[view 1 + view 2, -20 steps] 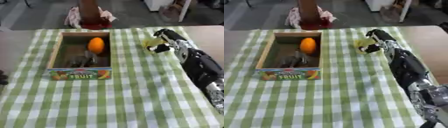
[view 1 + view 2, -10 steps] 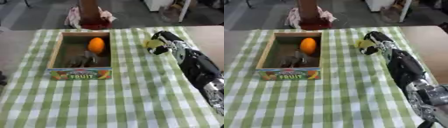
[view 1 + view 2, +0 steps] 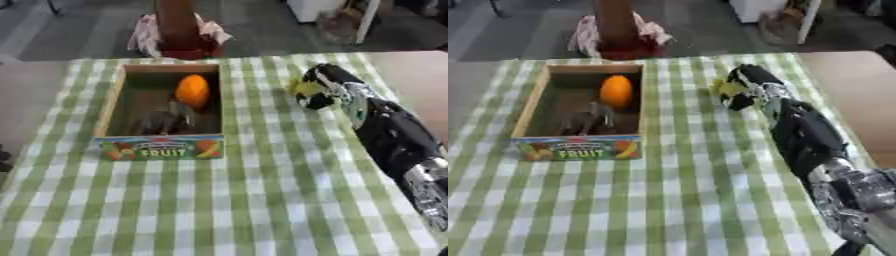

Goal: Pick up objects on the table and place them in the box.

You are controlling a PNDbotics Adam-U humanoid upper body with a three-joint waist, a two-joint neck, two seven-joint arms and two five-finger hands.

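Grasp closing on yellow object, right of box

Change since a second ago: right hand (image 3: 325, 86) looks a little nearer the box (image 3: 112, 102), with the yellow object (image 3: 304, 88) showing less from under its fingers. Fingers are curled over and around the object, so I read it as held or very nearly so. Whether the object is off the tablecloth (image 3: 262, 200) I cannot tell. Judgement: pick step about complete; carry toward the box comes next, and has not begun.

Object position: to the right of the box, well apart from it, level with the box's far half.

Box contents: orange fruit (image 3: 192, 91) in the far half, toward the right wall; dark grey item (image 3: 163, 120) in the near half, shape unclear. Room remains along the left wall.

Left hand: just a bit showing at the left edge of the left eye view.
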